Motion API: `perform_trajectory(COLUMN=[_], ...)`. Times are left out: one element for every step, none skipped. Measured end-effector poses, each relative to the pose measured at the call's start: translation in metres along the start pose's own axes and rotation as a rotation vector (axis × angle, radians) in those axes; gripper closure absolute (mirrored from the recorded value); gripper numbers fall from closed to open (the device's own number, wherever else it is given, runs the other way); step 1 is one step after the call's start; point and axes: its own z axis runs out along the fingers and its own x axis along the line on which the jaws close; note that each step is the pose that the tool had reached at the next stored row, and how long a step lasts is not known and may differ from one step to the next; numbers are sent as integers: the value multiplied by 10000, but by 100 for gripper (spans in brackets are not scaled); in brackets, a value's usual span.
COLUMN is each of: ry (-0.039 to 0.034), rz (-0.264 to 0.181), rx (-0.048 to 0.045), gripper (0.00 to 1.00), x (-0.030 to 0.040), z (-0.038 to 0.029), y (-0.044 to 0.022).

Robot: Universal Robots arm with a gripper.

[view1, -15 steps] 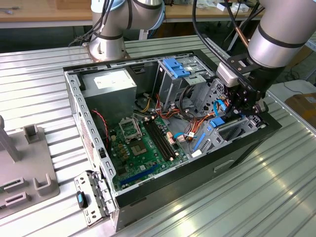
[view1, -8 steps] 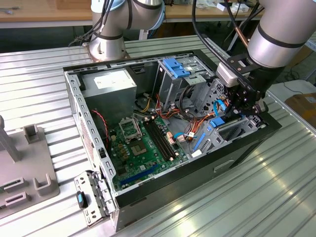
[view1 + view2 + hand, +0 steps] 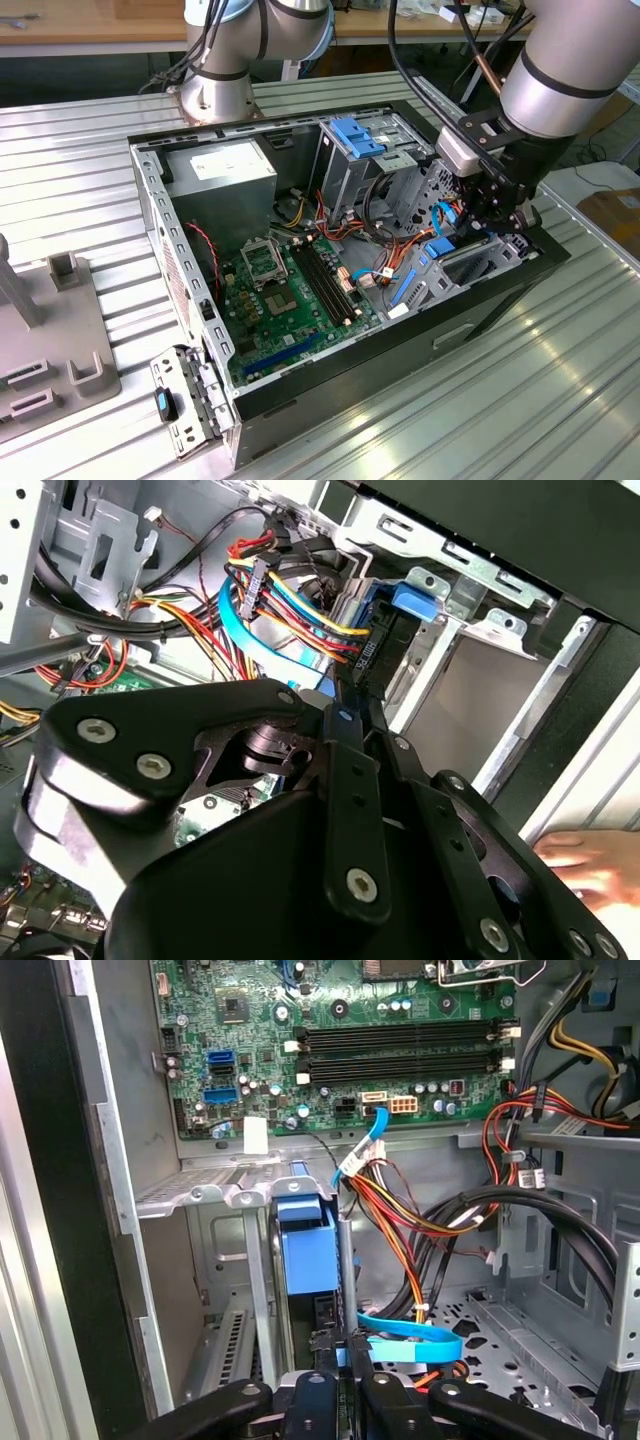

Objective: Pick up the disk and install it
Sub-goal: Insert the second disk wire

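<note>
Looking into the open computer case on the ribbed metal counter, we found the end effector lowered inside the case at the corner toward the exterior view's right, beside the silver drive cage with its fixed blue bracket. The disk stood on edge in a narrow slot of the metal bay, its blue carrier face toward the first wrist camera. In the first wrist view the end effector sat directly at the disk's near end, its black fingers drawn close together about the black cable connector there, apparently pinching it. In the second wrist view the end effector reached the same slot, with the disk's blue carrier tab just past its tips. A flat blue ribbon cable crossed just beside the fingers, and a bundle of red, yellow and orange wires ran near the disk's far end. The green motherboard lay on the case floor, well apart from the slot. In the exterior view the disk showed as a blue patch just below the end effector. A person's hand, blurred, appeared at the case's outer edge in the second wrist view.
</note>
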Motion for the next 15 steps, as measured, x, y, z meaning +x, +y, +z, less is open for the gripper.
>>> perform_trajectory(ry=[-9,-10,-8,-3,0,7,14,13,20,28,29,33,52,61,85], rz=[2,3,7,20,40,75,110,143,164,188,204,235,271,289,322], rx=[-1,-1,-1,1,2,5,8,9,10,11,13,15,18,20,23], gripper=[84,84,84,84,84,84,84,84,84,84,84,84,84,84,84], x=[0,1,2,7,10,17,21,24,28,32,35,41,47,48,52], z=[2,4,7,13,19,34,50,68,75,81,84,89,85,82,75], y=[0,0,0,1,2,5,7,10,11,12,12,13,11,10,8])
